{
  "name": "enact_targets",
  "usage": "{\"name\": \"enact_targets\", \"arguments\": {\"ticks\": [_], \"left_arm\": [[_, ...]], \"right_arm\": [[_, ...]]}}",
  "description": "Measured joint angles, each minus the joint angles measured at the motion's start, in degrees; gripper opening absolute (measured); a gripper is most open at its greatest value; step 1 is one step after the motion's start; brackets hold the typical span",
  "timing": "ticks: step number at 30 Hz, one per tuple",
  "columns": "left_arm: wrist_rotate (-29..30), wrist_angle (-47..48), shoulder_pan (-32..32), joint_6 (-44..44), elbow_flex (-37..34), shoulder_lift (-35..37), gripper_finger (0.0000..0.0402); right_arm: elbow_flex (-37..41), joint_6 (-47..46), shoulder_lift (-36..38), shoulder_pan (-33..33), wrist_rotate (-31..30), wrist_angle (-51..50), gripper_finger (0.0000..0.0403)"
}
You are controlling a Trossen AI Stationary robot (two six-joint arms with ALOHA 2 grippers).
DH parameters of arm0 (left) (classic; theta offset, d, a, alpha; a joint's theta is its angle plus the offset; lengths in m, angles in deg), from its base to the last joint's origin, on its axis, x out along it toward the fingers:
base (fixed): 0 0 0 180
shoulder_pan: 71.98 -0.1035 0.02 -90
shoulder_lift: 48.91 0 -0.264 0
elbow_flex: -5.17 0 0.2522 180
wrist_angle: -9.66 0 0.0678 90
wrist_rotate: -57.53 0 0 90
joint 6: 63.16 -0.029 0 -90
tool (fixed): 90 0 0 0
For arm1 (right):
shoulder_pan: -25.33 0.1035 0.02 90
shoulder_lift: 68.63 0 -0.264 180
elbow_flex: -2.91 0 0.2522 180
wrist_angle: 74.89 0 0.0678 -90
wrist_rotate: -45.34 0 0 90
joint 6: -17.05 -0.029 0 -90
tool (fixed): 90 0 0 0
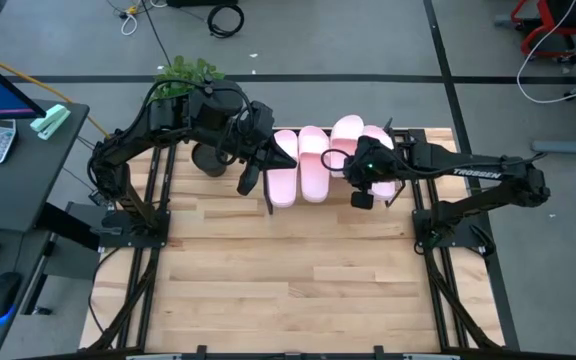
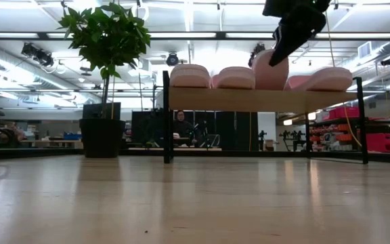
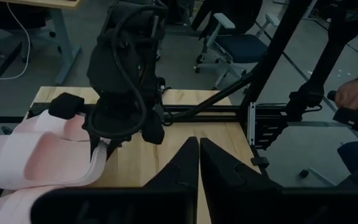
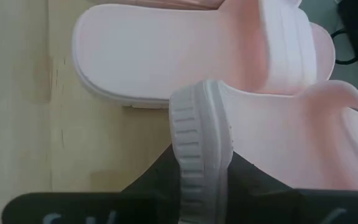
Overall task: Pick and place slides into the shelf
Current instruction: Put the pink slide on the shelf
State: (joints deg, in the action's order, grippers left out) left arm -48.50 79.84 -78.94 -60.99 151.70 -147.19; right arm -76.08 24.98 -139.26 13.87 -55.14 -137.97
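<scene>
One slide [image 4: 204,155] sits clamped edge-on in the right gripper's [image 1: 364,178] jaws above the shelf [image 2: 249,99].

Three pink slides [image 1: 313,160] lie on the shelf [image 1: 438,135], both arms over them.

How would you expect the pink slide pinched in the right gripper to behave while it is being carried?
The slide looks like thick moulded foam, so probably light and fairly stiff. The right gripper pinches only its ribbed sole edge, so it may pivot. The ridges likely help against slipping.
</scene>
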Motion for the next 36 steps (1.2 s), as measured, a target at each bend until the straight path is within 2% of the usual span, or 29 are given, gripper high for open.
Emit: {"name": "enact_targets", "arguments": {"ticks": [6,14,20,26,36], "left_arm": [[0.0,0.0,0.0,0.0,0.0,0.0,0.0009],[0.0,0.0,0.0,0.0,0.0,0.0,0.0021],[0.7,0.0,0.0,-0.2,0.0,0.0,0.0014],[0.8,0.0,0.0,-0.5,0.0,0.0,0.0013],[0.9,0.0,0.0,-0.8,0.0,0.0,0.0016]], "right_arm": [[0.2,-0.2,0.0,0.0,1.3,0.4,0.0069],[0.2,-0.4,0.0,0.0,4.7,0.8,0.0069],[0.3,0.9,-0.1,0.1,5.8,0.7,0.0081],[0.1,1.8,-0.2,0.1,7.0,-1.3,0.012],[-0.8,-1.7,0.5,0.2,12.1,-4.1,0.0218]]}}
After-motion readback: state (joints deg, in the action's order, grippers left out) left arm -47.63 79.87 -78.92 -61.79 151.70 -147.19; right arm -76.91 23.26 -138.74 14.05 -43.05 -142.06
